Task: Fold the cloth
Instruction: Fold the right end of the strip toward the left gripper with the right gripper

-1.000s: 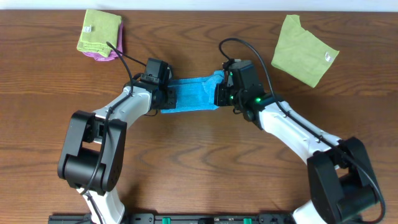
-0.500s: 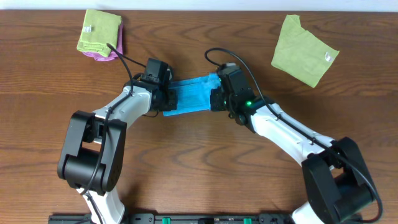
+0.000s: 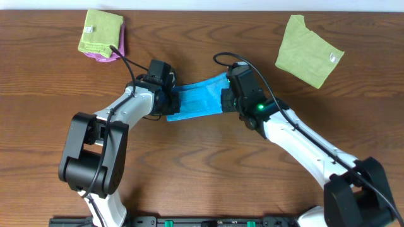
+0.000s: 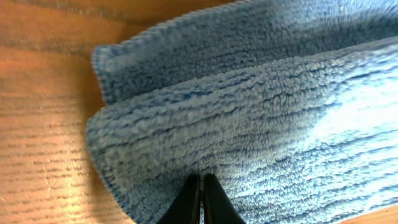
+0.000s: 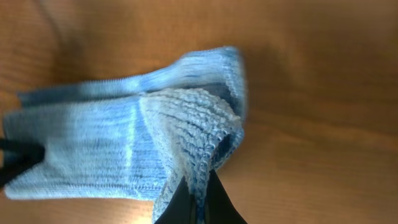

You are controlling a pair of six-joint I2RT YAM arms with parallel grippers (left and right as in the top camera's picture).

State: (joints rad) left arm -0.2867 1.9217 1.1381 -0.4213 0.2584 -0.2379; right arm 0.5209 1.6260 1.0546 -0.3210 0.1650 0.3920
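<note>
At the far left of the table (image 3: 38, 126), a green cloth (image 3: 100, 30) lay on a purple cloth (image 3: 108, 55), both well apart from the work. My left pincer (image 3: 166, 101) was pressed together on the left end of the cloth (image 3: 197, 101). In the left wrist view the dark tips met with no gap over the looped pile, close to the rounded corner, with two layers visible there, one edge set back behind the other. The cloth itself spanned mid-table as a narrow blue band between my two pincers, its right end sitting higher in the overhead view. I could not tell how much of the middle rested on the wood. My right pincer (image 3: 224, 101) was likewise closed, pinching the right end; the right wrist view showed that end bunched and curled over itself at the tips, not flat. Further right, a second green cloth (image 3: 309, 50) lay apart and played no role. I judged the cloth light, fully limp and without any stiffness of its own: any unsupported span would sag, and a layer not caught in the pinch would drop free. The pile looked grippy, not slippery, and not fragile, so a firm pinch carried little risk. I judged the best hold to be at the corners, through every layer, with both ends level and gently taut.
</note>
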